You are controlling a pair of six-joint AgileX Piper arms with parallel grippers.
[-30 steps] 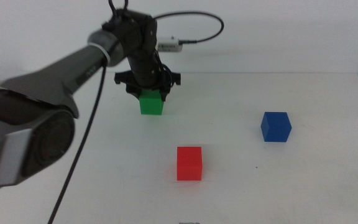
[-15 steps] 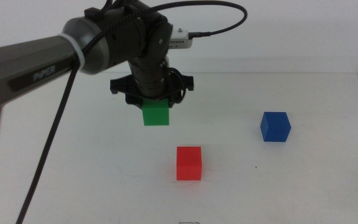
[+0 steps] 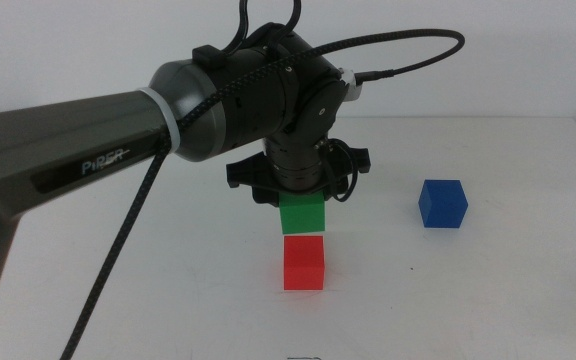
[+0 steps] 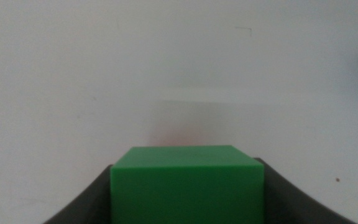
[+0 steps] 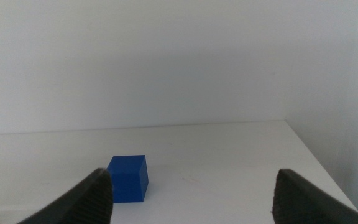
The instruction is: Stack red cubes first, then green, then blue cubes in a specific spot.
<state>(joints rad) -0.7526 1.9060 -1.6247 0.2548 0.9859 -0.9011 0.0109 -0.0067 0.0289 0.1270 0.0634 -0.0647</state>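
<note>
The left gripper (image 3: 302,200) grips the green cube (image 3: 302,215) between its 2 jaws and holds it directly over the red cube (image 3: 304,262), which sits on the white table (image 3: 488,290). Whether the 2 cubes touch or a thin gap remains is hard to tell. The blue cube (image 3: 442,203) stands well apart to the right. The bulky left arm (image 3: 168,120) and its black cable (image 3: 118,260) hide the table behind them. In the left wrist view the green cube (image 4: 187,183) hides the red cube entirely. The right gripper (image 5: 191,193) waits with its jaws wide apart, empty, the blue cube (image 5: 128,178) just ahead.
</note>
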